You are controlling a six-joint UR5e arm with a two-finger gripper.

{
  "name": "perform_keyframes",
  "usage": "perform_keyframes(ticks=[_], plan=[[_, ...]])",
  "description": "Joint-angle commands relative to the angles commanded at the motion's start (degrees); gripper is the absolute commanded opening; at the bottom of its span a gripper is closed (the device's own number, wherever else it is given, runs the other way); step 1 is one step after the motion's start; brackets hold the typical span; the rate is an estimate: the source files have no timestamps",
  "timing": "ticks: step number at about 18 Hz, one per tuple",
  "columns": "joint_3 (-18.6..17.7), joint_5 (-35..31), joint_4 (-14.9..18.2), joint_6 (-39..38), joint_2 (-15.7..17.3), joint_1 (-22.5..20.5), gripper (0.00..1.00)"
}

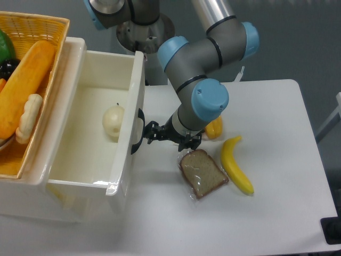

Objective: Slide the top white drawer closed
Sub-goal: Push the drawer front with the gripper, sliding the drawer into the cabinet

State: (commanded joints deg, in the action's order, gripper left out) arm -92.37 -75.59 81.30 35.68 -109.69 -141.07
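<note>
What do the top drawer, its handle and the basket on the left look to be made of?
The top white drawer looks like glossy cream-white plastic: light glints along its rim. Its handle seems to be black plastic or rubber, smooth and curved; which one is unclear. The basket appears to be yellow woven wicker, with a visible weave on its rim and wall.
</note>
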Motion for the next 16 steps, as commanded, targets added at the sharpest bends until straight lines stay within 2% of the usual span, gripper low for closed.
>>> perform_keyframes(ticks=[16], plan=[[-0.3,1.5,0.0,-0.4,1.1,4.5,1.0]])
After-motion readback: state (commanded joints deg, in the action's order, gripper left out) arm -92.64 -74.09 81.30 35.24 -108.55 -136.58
